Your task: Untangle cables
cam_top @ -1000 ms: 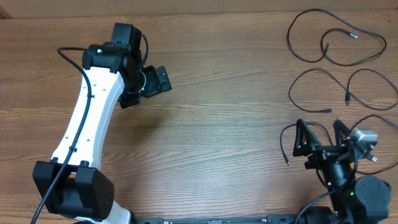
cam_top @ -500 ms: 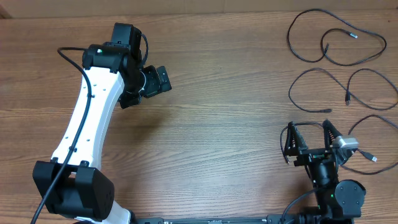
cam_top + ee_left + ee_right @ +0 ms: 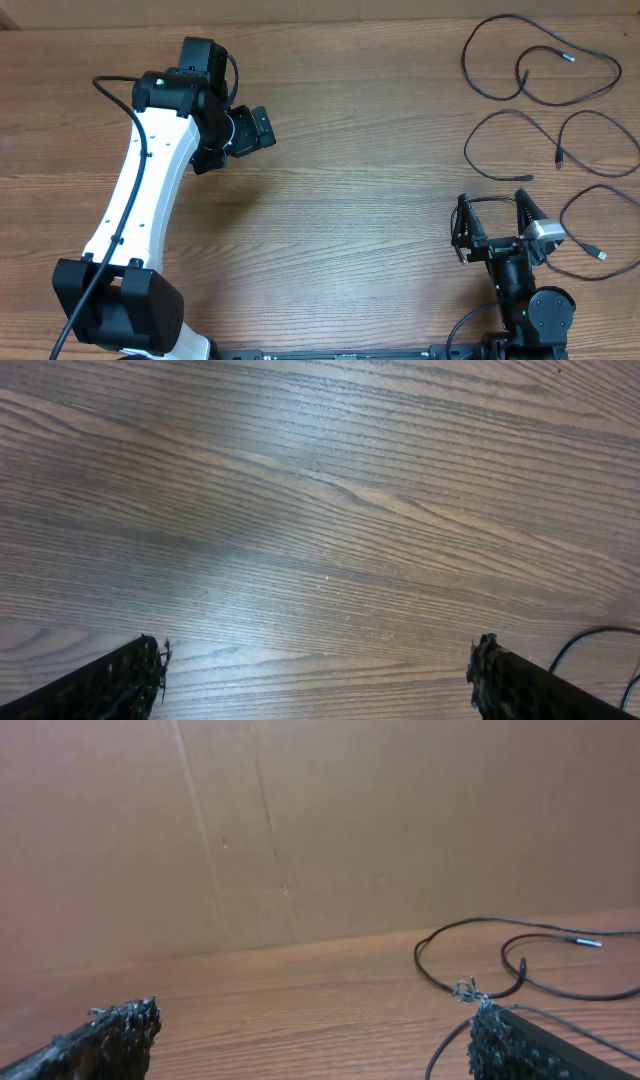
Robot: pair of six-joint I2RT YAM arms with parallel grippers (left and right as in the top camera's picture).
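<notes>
Three thin black cables lie apart on the right of the wooden table. One [image 3: 566, 56] loops at the far right corner, a second [image 3: 500, 112] lies below it, and the third [image 3: 598, 252] curls round my right gripper [image 3: 494, 220]. That gripper is open, high over the table near the front edge, with nothing between its fingers. In the right wrist view the gripper [image 3: 310, 1025] faces the far cable loops [image 3: 470, 925]. My left gripper [image 3: 245, 130] is far off at the back left. In its wrist view it [image 3: 320, 680] is open over bare wood.
The white left arm [image 3: 140, 190] stretches from its base at the front left toward the back. A thick arm cable [image 3: 105, 90] arcs beside it. A brown cardboard wall [image 3: 300, 820] stands behind the table.
My right gripper has come down and shifted a little left, still open. The left arm and the cables have not moved.
</notes>
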